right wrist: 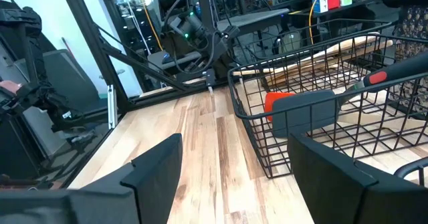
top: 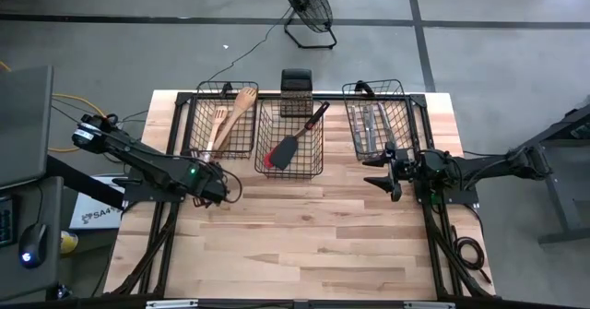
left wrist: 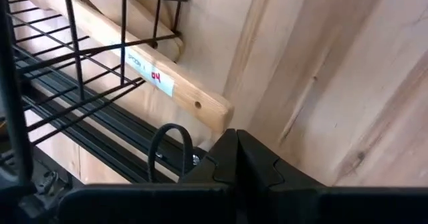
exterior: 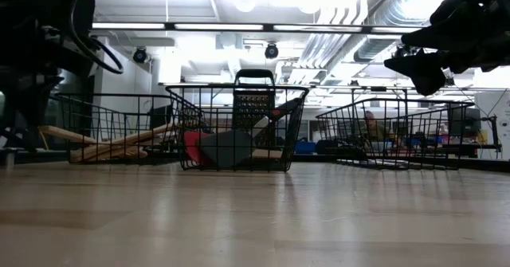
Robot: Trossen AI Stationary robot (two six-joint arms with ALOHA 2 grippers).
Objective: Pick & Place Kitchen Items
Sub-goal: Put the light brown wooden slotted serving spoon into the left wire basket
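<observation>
Wooden table (top: 304,235) with three wire baskets along its far edge.
Pale wooden spoons (top: 230,120) lie in the left basket (top: 224,120), the black spatula (top: 297,138) slants handle-up in the middle basket (top: 290,138), silver cutlery (top: 369,124) fills the right basket (top: 378,120). Left gripper (top: 219,189) is pressed together by the left basket; right gripper (top: 385,171) hangs with fingers apart. Near half lies bare.

My overhead camera looks straight down, taking in the whole worktop (top: 304,244) and both arms. My low one sits at worktop level, facing level across it into the room. Both share the middle wire basket (top: 290,138). My left wrist camera looks down from close range at a basket corner and a wooden handle (left wrist: 167,83). My right wrist camera faces across the worktop, catching that middle basket again
</observation>
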